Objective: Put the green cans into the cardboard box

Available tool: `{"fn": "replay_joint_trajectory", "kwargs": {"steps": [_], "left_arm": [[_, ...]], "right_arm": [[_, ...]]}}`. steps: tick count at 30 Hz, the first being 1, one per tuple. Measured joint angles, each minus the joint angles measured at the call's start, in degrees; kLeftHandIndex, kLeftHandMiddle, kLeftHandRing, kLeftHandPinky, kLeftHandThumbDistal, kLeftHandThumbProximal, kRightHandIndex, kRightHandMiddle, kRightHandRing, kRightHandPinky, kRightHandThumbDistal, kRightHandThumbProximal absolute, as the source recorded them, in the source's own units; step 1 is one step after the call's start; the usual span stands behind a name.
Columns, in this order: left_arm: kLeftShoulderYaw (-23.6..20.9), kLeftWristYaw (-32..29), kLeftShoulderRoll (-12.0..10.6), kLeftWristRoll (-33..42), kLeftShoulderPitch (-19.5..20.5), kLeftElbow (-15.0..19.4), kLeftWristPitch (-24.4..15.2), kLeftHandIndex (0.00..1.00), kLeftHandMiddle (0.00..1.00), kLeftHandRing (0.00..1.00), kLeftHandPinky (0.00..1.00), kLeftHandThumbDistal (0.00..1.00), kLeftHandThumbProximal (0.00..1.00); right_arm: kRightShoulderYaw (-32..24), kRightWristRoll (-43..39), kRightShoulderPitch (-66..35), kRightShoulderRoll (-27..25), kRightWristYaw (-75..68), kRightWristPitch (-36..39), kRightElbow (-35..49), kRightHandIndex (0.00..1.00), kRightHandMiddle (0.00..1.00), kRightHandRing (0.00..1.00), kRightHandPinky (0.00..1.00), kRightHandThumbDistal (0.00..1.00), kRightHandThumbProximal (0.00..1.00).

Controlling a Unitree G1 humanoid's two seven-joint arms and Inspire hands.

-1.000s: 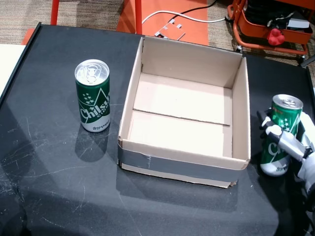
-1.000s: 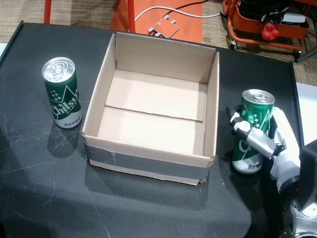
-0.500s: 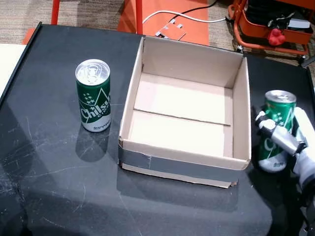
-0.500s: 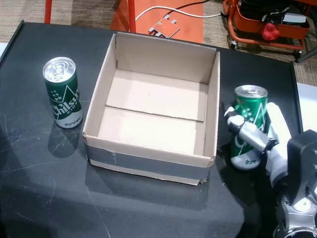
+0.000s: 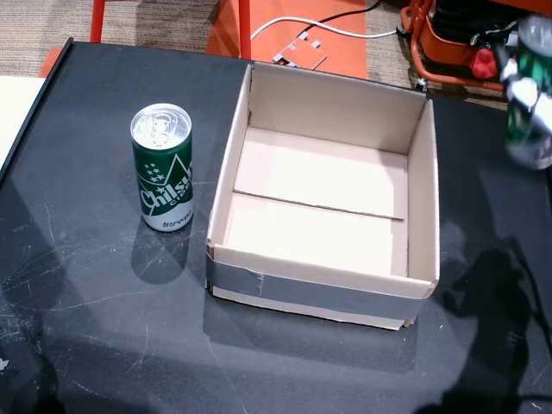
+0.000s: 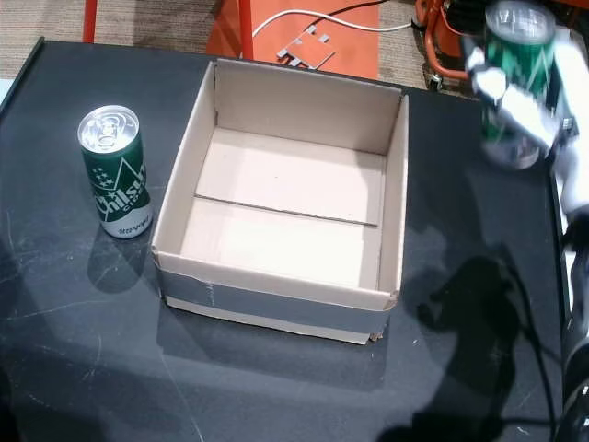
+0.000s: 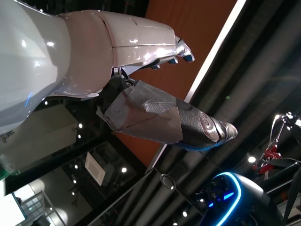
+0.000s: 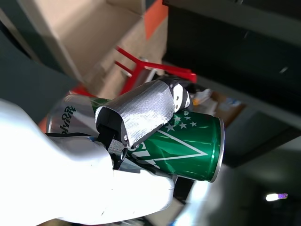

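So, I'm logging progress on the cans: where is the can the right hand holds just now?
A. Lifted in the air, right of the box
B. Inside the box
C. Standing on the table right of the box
A: the right hand holds the green can raised off the table, right of the empty cardboard box.

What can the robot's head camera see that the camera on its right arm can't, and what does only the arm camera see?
Only a head view shows the second green can standing on the black table, left of the box, and the box's bare inside. Only the right wrist view shows up close how a taped finger wraps over the held can, and the red frame behind. Both show the right hand holding a green can up off the table, and the cardboard box.
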State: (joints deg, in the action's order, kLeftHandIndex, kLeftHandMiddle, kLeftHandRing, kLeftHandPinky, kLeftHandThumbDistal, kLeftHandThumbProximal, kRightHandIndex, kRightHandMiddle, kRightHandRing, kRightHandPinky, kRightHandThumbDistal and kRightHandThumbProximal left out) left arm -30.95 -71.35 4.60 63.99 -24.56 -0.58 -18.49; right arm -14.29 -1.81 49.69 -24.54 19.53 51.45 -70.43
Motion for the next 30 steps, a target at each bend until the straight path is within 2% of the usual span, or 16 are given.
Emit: {"fn": "replay_joint_trajectory", "kwargs": {"steps": [3, 5, 6, 8, 10, 11, 12, 14, 15, 16, 17, 19, 23, 26, 29, 30], "left_arm": [[0.1, -0.09, -0.28, -0.06, 0.0, -0.01, -0.13, 0.97, 0.98, 1.0, 1.0, 0.81, 0.61], [0.14, -0.08, -0.84, -0.22, 0.0, 0.0, -0.64, 0.97, 0.98, 1.0, 1.0, 0.8, 0.6], [0.21, -0.06, -1.11, -0.27, 0.0, 0.0, -0.81, 0.97, 0.98, 1.0, 1.0, 0.79, 0.61], [0.67, 0.15, -1.44, -0.47, 0.01, 0.05, -1.11, 0.97, 0.97, 1.0, 1.0, 0.79, 0.61], [1.14, 0.48, -1.93, -0.92, 0.03, 0.24, -1.33, 0.97, 0.97, 1.0, 1.0, 0.79, 0.6], [1.27, 0.53, -2.08, -1.05, 0.07, 0.41, -1.45, 0.97, 0.97, 1.0, 1.0, 0.79, 0.6], [1.36, 0.61, -2.19, -1.2, 0.09, 0.61, -1.52, 0.97, 0.97, 1.0, 1.0, 0.81, 0.61], [1.6, 0.93, -2.37, -1.44, 0.2, 1.2, -1.73, 0.97, 0.97, 1.0, 1.0, 0.81, 0.61], [1.7, 1.01, -2.42, -1.46, 0.27, 1.43, -1.74, 0.97, 0.97, 1.0, 1.0, 0.81, 0.64], [1.89, 1.12, -2.48, -1.46, 0.35, 1.62, -1.73, 0.97, 0.97, 1.0, 1.0, 0.81, 0.65], [2.2, 1.2, -2.57, -1.47, 0.44, 1.78, -1.73, 0.96, 0.97, 1.0, 1.0, 0.78, 0.64], [2.56, 1.37, -2.84, -1.48, 0.63, 2.01, -1.75, 0.94, 0.96, 1.0, 1.0, 0.74, 0.61], [3.11, 1.49, -3.5, -1.5, 1.02, 2.25, -2.14, 0.94, 0.95, 1.0, 1.0, 0.75, 0.61], [3.32, 1.43, -3.57, -1.61, 1.27, 2.37, -2.71, 0.92, 0.95, 1.0, 1.0, 0.83, 0.73], [3.58, 1.69, -4.23, -2.65, 1.69, 2.76, -4.41, 0.92, 0.95, 1.0, 1.0, 0.79, 0.72], [3.72, 1.81, -4.43, -2.7, 1.78, 3.04, -4.66, 0.92, 0.95, 1.0, 1.0, 0.81, 0.72]], "right_arm": [[2.57, 3.21, 3.11, -0.88, -2.02, 1.49, 0.2, 0.02, 0.02, 0.04, 0.19, 0.42, 0.54], [5.25, 7.54, 4.93, -1.76, -5.18, 2.83, 0.39, 0.03, 0.01, 0.04, 0.18, 0.47, 0.52], [6.64, 9.4, 5.94, -2.08, -6.58, 3.08, 0.42, 0.03, 0.01, 0.04, 0.18, 0.47, 0.47], [9.31, 13.04, 8.15, -2.37, -9.23, 3.12, 0.46, 0.02, 0.0, 0.03, 0.17, 0.55, 0.56], [13.05, 17.82, 10.15, -2.68, -12.34, 3.02, 0.47, 0.14, 0.14, 0.16, 0.19, 0.58, 0.56], [15.26, 20.47, 11.2, -2.76, -13.52, 2.77, 0.4, 0.26, 0.17, 0.16, 0.2, 0.58, 0.55], [16.73, 22.21, 11.96, -2.74, -14.08, 2.54, 0.22, 0.3, 0.14, 0.1, 0.21, 0.49, 0.51], [20.19, 25.82, 14.36, -2.6, -15.22, 1.76, -0.45, 0.21, 0.05, 0.05, 0.22, 0.48, 0.3], [21.57, 27.06, 15.54, -2.28, -15.58, 1.46, -0.79, 0.06, 0.01, 0.01, 0.24, 0.44, 0.22], [23.03, 28.22, 16.68, -1.84, -15.91, 0.96, -1.15, 0.01, 0.0, 0.02, 0.24, 0.44, 0.2], [24.54, 29.5, 17.84, -1.27, -16.09, 0.24, -1.55, 0.01, 0.01, 0.04, 0.25, 0.43, 0.22], [28.14, 33.01, 20.02, -0.08, -16.76, -1.84, -2.42, 0.01, 0.01, 0.05, 0.24, 0.49, 0.23], [38.02, 42.65, 22.32, 3.27, -20.49, -5.88, -3.46, 0.0, 0.0, 0.02, 0.22, 0.54, 0.29], [43.22, 47.25, 22.27, 5.67, -22.94, -6.8, -4.76, 0.0, 0.0, 0.0, 0.22, 0.61, 0.34], [45.99, 49.01, 22.1, 7.58, -23.78, -7.45, -5.48, 0.01, 0.03, 0.03, 0.23, 0.52, 0.37], [46.61, 49.08, 21.96, 8.07, -23.7, -7.52, -5.7, 0.02, 0.04, 0.04, 0.24, 0.51, 0.39]]}}
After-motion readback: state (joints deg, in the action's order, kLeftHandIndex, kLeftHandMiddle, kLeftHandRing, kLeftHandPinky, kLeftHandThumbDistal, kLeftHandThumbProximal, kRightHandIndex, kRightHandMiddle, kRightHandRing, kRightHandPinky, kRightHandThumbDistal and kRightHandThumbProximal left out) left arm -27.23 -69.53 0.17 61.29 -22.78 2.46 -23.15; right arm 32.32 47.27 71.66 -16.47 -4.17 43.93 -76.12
